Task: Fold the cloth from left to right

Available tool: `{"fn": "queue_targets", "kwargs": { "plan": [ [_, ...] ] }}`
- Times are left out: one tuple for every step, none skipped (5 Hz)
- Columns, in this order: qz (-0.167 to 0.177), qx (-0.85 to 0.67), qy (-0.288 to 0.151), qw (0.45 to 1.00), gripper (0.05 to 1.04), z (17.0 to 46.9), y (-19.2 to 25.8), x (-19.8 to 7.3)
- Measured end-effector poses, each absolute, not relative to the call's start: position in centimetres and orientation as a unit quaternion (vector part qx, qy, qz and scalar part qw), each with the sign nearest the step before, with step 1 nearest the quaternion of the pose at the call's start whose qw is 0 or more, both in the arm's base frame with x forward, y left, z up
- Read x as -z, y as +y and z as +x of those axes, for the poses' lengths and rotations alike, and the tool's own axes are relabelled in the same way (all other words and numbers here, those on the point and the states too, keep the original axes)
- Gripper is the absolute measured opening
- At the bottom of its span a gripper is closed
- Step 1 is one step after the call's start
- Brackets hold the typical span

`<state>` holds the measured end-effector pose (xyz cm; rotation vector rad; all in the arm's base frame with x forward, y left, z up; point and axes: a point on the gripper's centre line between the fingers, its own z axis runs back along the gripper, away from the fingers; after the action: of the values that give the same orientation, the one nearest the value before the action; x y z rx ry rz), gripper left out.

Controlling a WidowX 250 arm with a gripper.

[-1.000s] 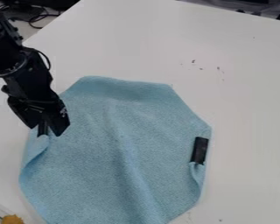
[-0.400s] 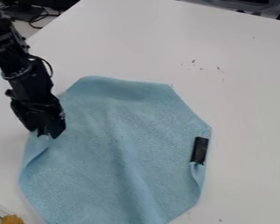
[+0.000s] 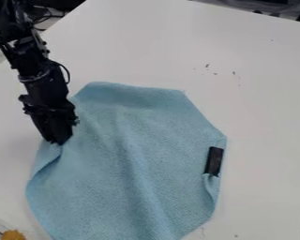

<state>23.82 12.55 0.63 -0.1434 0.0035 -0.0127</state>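
Black tab [image 3: 213, 161] sits on cloth [image 3: 127, 164], orange lump [image 3: 13, 235] nearby.

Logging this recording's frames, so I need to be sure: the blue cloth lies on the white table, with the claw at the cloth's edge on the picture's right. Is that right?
Not quite: the camera view shows the claw at the edge on the picture's left. The blue cloth does lie on the white table.
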Motion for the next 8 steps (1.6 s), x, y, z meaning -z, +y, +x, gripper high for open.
{"fn": "queue_targets", "kwargs": {
  "plan": [
    [-0.076, 0.005, 0.002, 0.997, 0.256, 24.0, 12.5, -0.4],
    [-0.076, 0.012, -0.002, 0.997, 0.112, 24.1, 12.5, -0.6],
    [-0.072, 0.013, -0.007, 0.997, 0.062, 23.8, 12.3, -0.8],
    [-0.055, 0.037, -0.010, 0.998, 0.057, 24.2, 11.0, -3.0],
    [-0.007, 0.073, -0.025, 0.997, 0.057, 26.3, 8.4, -7.1],
    [0.020, 0.104, -0.041, 0.994, 0.057, 29.3, 3.9, -10.0],
    [0.008, 0.133, -0.035, 0.990, 0.056, 31.6, -1.1, -9.6],
    [-0.031, 0.150, -0.022, 0.988, 0.075, 32.7, -6.0, -6.6]
  ]
}}
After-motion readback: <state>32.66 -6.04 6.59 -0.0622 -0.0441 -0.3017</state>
